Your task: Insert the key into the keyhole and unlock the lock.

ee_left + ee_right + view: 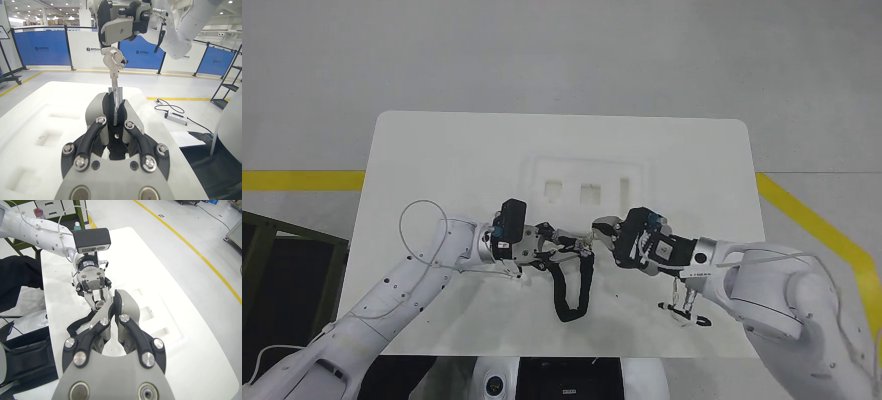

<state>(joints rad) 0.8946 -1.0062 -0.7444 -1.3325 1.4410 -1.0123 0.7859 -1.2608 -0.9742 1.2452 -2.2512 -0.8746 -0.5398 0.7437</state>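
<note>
top view: left gripper (564, 240) and right gripper (602, 230) nose to nose above the table (442, 160). left wrist: left clamps the lock (117, 100), right presses on the key's head with shut fingers, blade lined up with the lock's long axis, partly in the keyhole (114, 87). right wrist: lock (99, 304) straight ahead.

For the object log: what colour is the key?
The key is silver, clearest in the left wrist view.

lock (116, 102): between the left gripper (557, 241) jaws, above the worktop (442, 150) middle.
key (113, 62): right of the lock, blade partly inside it, against the outside of the shut right gripper (602, 233) jaws.
tray (537, 165): on the worktop, behind both.
</note>
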